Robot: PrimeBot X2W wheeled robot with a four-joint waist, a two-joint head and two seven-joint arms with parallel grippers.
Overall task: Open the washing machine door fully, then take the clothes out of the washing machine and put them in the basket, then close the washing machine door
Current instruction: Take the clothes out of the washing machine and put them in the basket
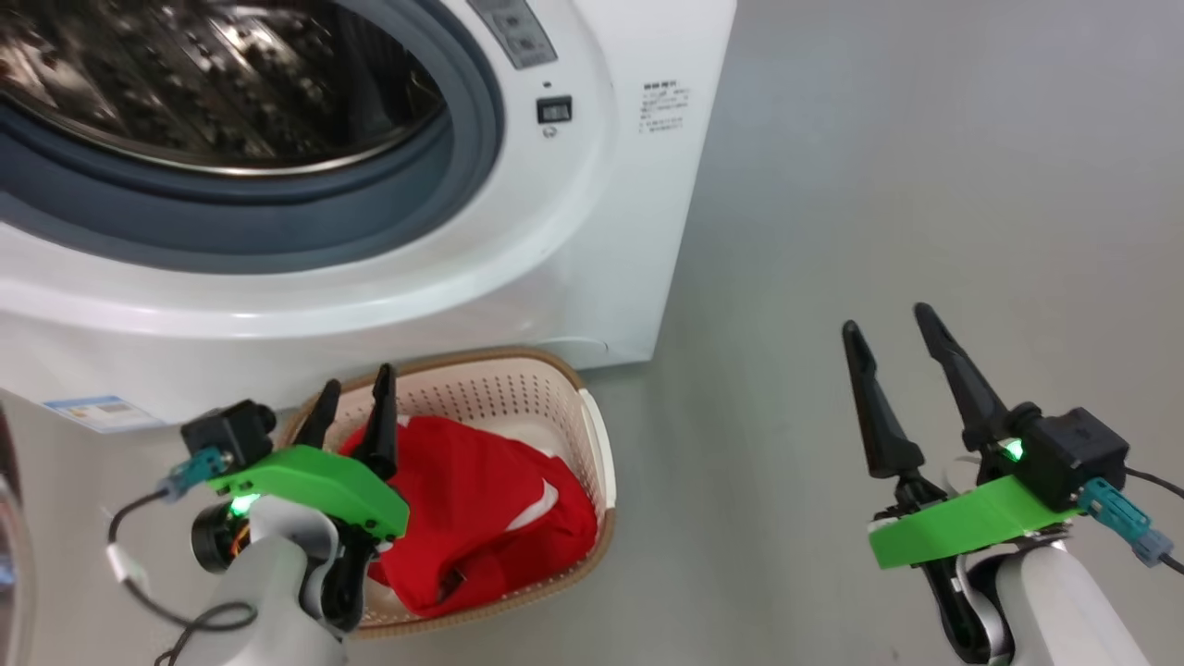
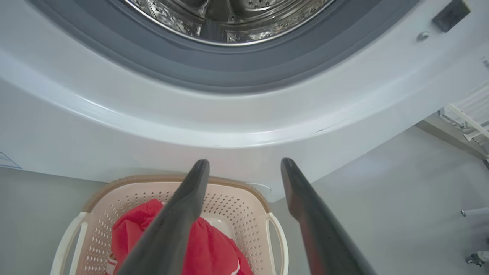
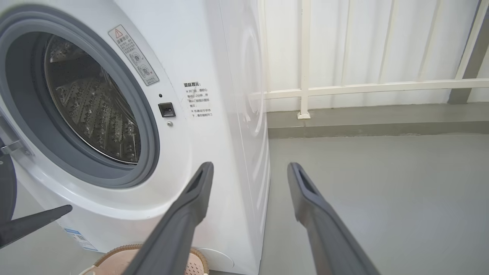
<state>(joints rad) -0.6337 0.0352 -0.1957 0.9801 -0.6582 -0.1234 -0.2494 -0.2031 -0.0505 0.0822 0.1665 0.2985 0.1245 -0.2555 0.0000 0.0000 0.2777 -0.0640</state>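
Black and glossy, a sliver of the washing machine door [image 3: 4,187] shows at the far left of my right wrist view, swung clear of the opening. My left end effector [image 1: 359,379] hangs above the left part of the basket [image 1: 594,435], its two dark fingers spread apart and holding nothing. The basket stands on the grey floor [image 1: 925,185] just in front of the foot of the washing machine [image 1: 555,240], below the round opening and toward the machine's right front corner. The clothes [image 1: 481,518], a red bundle with a white stripe, lie inside the basket and fill most of it. Above them the grey rubber gasket [image 1: 462,176] rings the perforated steel drum [image 1: 213,83]. Further right, my right end effector [image 1: 886,319] hovers over the floor, well apart from the basket and the machine, its fingers wide and empty. Beyond it, my right wrist view shows a white railing [image 3: 305,89] along the floor's far edge.
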